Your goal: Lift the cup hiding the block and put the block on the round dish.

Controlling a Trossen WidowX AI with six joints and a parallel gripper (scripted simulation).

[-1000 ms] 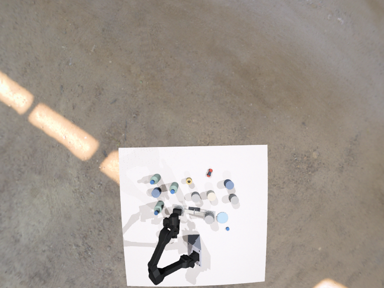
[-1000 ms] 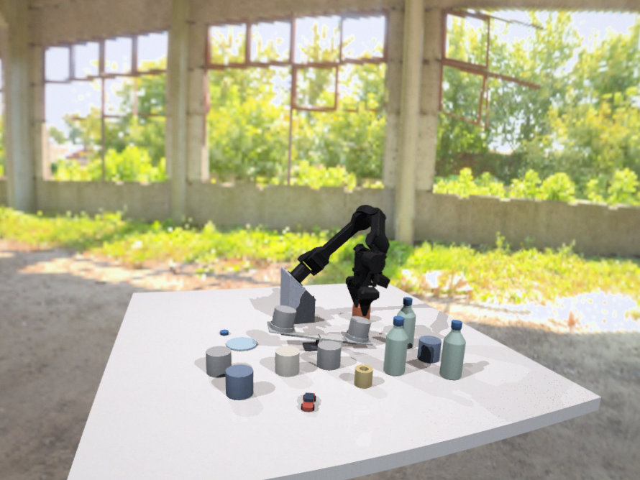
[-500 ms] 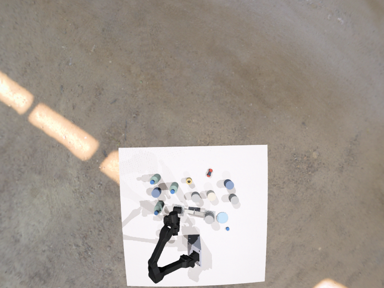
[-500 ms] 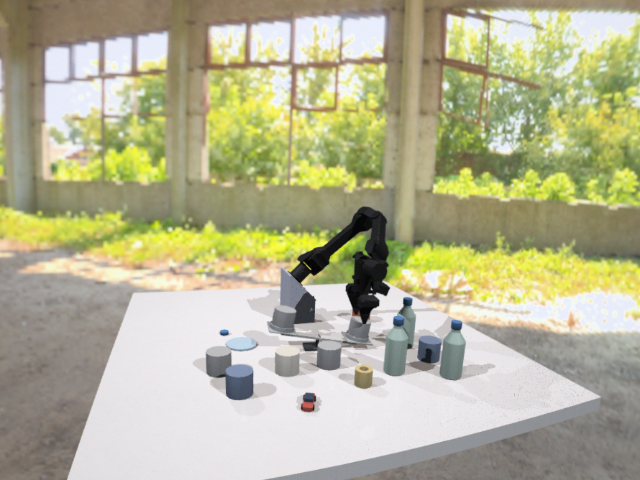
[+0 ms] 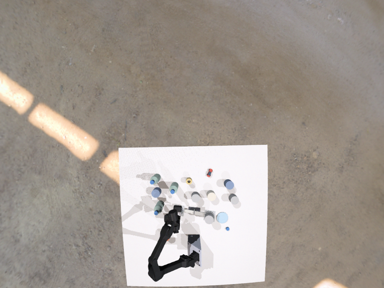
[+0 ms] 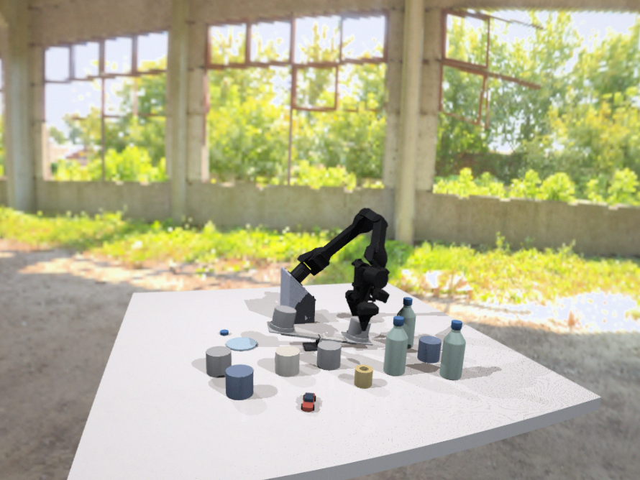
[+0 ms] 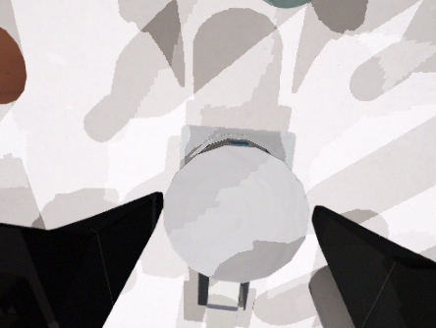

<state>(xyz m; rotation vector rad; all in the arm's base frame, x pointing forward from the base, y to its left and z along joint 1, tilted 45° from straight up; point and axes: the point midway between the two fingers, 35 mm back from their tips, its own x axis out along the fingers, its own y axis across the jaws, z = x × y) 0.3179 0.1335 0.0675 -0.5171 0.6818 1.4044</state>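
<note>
My gripper (image 5: 178, 209) (image 6: 364, 324) (image 7: 237, 205) is open and points down, with one finger on each side of a grey cup (image 6: 354, 330) (image 7: 236, 216). Nothing is gripped. This cup stands on one end plate of the balance (image 5: 199, 212) (image 6: 331, 338) (image 7: 224, 297), and that end looks lower. A tiny blue patch shows at the cup's far rim in the wrist view. The other grey cup (image 5: 209, 217) (image 6: 283, 319) stands on the opposite, higher end. The round light-blue dish (image 5: 222, 217) (image 6: 241, 343) lies beside that end, with nothing on it. No block can be made out.
Green bottles (image 5: 159, 207) (image 6: 395, 351) stand near the gripper's end of the balance. An orange cylinder (image 7: 10, 69) is close by. Grey (image 6: 328, 356), cream (image 6: 286, 361) and blue (image 6: 239, 382) cylinders, a yellow ring (image 6: 363, 376) and a toy car (image 6: 308, 401) stand beyond. A small blue disc (image 5: 227, 228) lies near the dish.
</note>
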